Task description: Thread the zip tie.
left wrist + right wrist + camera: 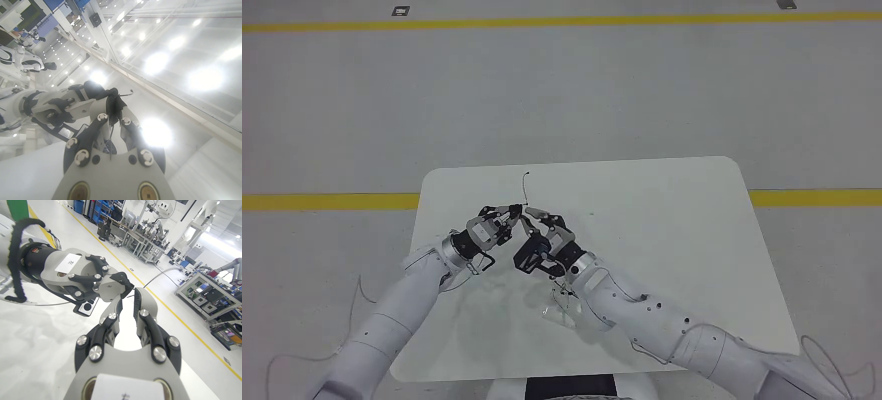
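Observation:
Both grippers meet above the far part of the white table (672,220), left of its middle. The left gripper (514,215) (115,106) is shut on a thin black zip tie (525,185) (127,94). Its free end sticks out past the fingertips, and the rest of the strap runs back between the fingers. In the right wrist view the zip tie (160,274) arcs away from the left gripper (127,284). The right gripper (534,218) (129,294) faces it tip to tip. Its ribbed pads (136,302) stand a small gap apart around the strap, with no clear pinch.
A few thin, pale pieces (560,300) lie on the table beside the right forearm. Bare tabletop stretches to the right and toward the far edge. Yellow floor lines (322,201) run beyond the table.

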Available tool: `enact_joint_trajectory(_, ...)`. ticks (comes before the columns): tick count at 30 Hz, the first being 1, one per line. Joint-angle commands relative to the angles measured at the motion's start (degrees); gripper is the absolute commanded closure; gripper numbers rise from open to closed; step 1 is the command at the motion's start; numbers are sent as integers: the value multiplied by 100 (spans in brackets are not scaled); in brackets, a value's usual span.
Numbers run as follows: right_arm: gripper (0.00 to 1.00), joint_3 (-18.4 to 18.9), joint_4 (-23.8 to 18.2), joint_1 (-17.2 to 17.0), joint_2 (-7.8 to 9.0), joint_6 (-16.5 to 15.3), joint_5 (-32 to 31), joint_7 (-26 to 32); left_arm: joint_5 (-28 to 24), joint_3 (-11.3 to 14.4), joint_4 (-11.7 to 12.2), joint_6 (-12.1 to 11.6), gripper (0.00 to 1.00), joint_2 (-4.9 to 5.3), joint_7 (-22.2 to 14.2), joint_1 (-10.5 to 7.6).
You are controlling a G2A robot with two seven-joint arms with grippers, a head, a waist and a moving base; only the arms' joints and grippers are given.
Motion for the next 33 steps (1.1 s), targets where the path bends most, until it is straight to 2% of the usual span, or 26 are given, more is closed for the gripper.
enact_joint_trajectory(1,82,-12,-2,-1,-2,0,0,6,0,0,0,0,100,0,0,0)
enact_joint_trajectory(5,80,-14,5,-11,10,0,0,16,0,0,0,0,100,0,0,0)
enact_joint_trajectory(6,75,-8,4,-21,14,0,0,18,0,0,0,0,100,0,0,0)
enact_joint_trajectory(8,71,22,-11,-52,19,0,0,20,0,0,0,0,100,0,0,0)
enact_joint_trajectory(10,71,57,-22,-82,20,0,0,22,0,0,0,0,100,0,0,0)
enact_joint_trajectory(17,82,99,-8,-87,-9,0,0,72,0,0,0,0,100,0,0,0)
enact_joint_trajectory(24,85,112,32,-55,-60,0,0,115,0,0,0,0,100,0,0,0)
enact_joint_trajectory(30,95,161,54,-65,-80,0,0,143,0,0,0,0,100,0,0,0)
enact_joint_trajectory(33,96,188,55,-86,-78,0,0,134,0,0,0,0,100,0,0,0)
